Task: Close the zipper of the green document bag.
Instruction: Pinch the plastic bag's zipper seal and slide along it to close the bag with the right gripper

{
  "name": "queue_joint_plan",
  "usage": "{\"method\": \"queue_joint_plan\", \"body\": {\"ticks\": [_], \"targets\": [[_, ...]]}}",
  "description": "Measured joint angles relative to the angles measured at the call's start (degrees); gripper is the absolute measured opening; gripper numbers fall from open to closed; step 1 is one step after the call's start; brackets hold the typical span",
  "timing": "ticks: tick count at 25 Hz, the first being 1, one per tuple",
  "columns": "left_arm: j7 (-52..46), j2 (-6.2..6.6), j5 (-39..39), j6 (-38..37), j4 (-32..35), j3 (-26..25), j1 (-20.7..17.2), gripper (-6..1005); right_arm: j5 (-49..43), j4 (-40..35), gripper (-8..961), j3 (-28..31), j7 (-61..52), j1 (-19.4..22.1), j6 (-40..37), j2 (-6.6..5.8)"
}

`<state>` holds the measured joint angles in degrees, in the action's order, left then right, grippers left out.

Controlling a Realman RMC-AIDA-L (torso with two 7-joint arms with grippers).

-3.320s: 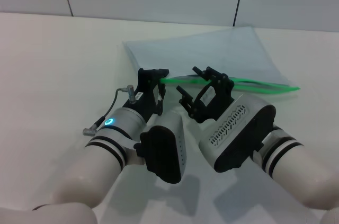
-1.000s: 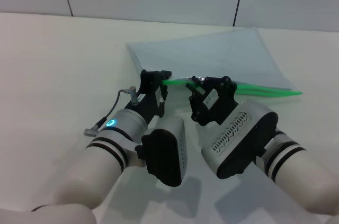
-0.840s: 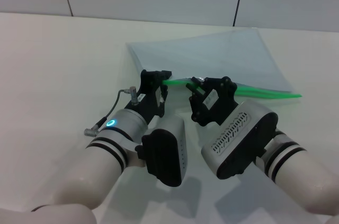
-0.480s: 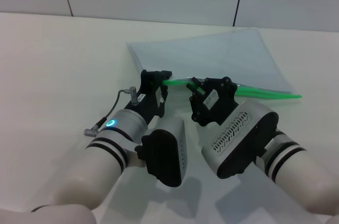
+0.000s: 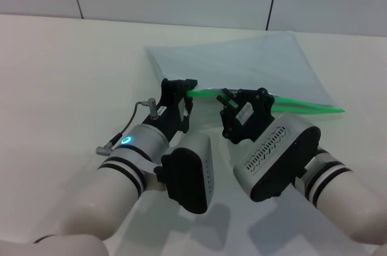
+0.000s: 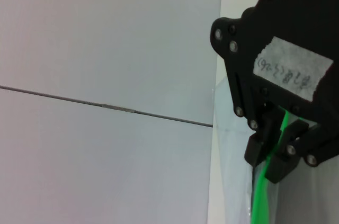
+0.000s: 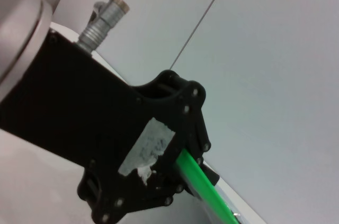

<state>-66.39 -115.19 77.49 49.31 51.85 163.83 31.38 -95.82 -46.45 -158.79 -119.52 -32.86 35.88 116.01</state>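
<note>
Two black grippers work side by side near the robot: left gripper (image 5: 181, 94), jaws closed on the near end of the thin bright green zipper (image 5: 290, 104); right gripper (image 5: 233, 100), jaws pinched on the strip just beside it, presumably at the slider. Beyond them, the flat translucent pale blue-green document bag (image 5: 236, 62) lies on the white surface (image 5: 66, 68). Judged barely started, most of the zipper lying ahead of the right gripper, though whether that stretch is open cannot be told.

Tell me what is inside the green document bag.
Nothing shows through the translucent green document bag; only the white table is seen under it. The edge by the zipper is partly hidden by the left gripper and right gripper.
</note>
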Motion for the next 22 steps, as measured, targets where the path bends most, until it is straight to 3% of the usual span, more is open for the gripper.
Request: {"method": "queue_joint_plan", "body": {"ticks": [22], "targets": [[-2.0,1.36,0.9,0.2,2.3,0.0,-0.8,55,0.9,0.9,87,0.2,-0.1,0.3,0.1,0.00]]}}
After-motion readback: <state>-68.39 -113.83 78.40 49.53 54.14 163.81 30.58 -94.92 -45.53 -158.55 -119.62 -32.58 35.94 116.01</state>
